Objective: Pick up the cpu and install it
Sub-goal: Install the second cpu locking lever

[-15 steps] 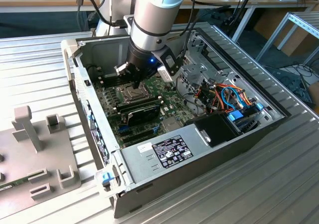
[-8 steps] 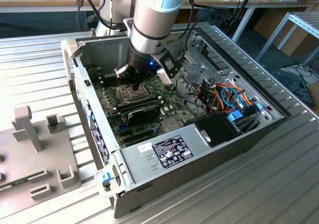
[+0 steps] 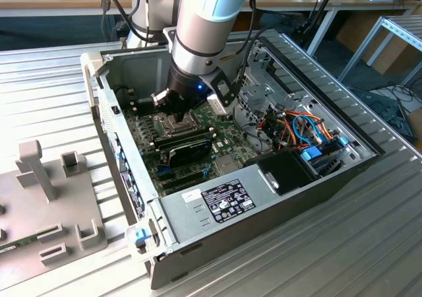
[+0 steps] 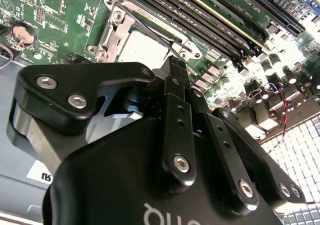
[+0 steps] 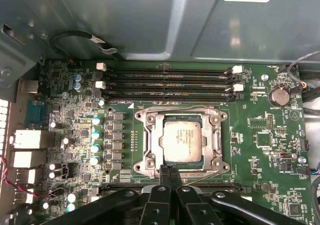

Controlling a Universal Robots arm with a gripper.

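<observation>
The cpu (image 5: pixel 182 141), a small square chip with a dull silver top, lies flat inside the metal socket frame (image 5: pixel 150 135) on the green motherboard (image 5: pixel 260 135). In the second wrist view the cpu (image 4: pixel 142 47) shows pale just beyond the fingertips. My gripper (image 5: pixel 169 174) hovers over the frame's edge, beside the chip, shut with its black fingers pressed together and nothing between them. A thin wire lever (image 5: pixel 200 173) runs past the fingertips. In the exterior view the gripper (image 3: pixel 177 114) hangs low inside the open computer case, over the socket area.
Long black memory slots (image 5: pixel 170 82) run beside the socket. The case's grey metal wall (image 5: pixel 150 20) stands close behind them. A power supply (image 3: pixel 224 201), a black fan shroud (image 3: pixel 188 148) and bundled coloured cables (image 3: pixel 300 129) crowd the case. A grey fixture (image 3: pixel 46 198) sits at the exterior view's left.
</observation>
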